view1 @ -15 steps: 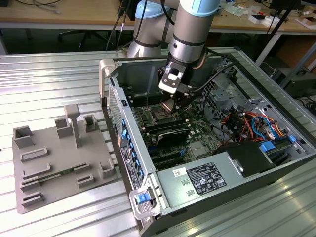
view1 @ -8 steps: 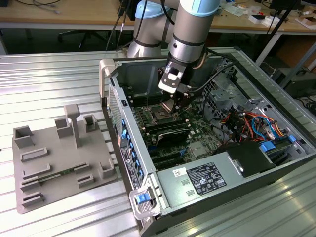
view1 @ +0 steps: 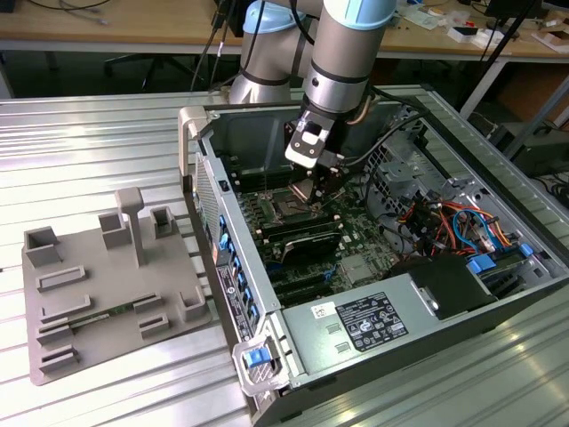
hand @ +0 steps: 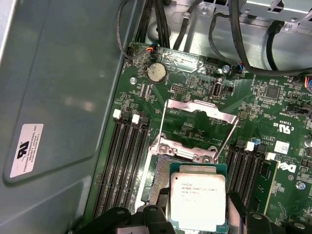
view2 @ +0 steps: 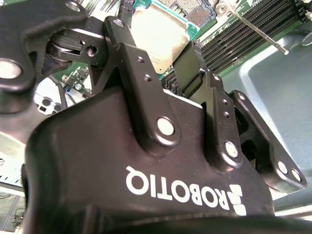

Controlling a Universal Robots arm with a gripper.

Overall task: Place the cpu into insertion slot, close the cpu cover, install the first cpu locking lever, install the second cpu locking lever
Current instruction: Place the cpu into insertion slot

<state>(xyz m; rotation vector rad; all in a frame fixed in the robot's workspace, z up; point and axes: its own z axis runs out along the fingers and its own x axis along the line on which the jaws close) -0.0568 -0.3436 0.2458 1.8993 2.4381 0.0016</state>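
In the exterior view, the gripper (view1: 318, 187) hung inside the open computer case (view1: 356, 325) on the ribbed metal counter (view1: 107, 116), just above the insertion slot (view1: 286, 210). In the second wrist view, the gripper was clenched on the cpu (view2: 158, 36), its fingers (view2: 127, 44) pressing opposite edges. The chip sat tilted, near the slot's bare pins but apart from them. In the first wrist view, the cpu hovered over the slot, hiding most of it, while the cpu cover (hand: 202, 108) stood swung open, hinged at the slot's edge.
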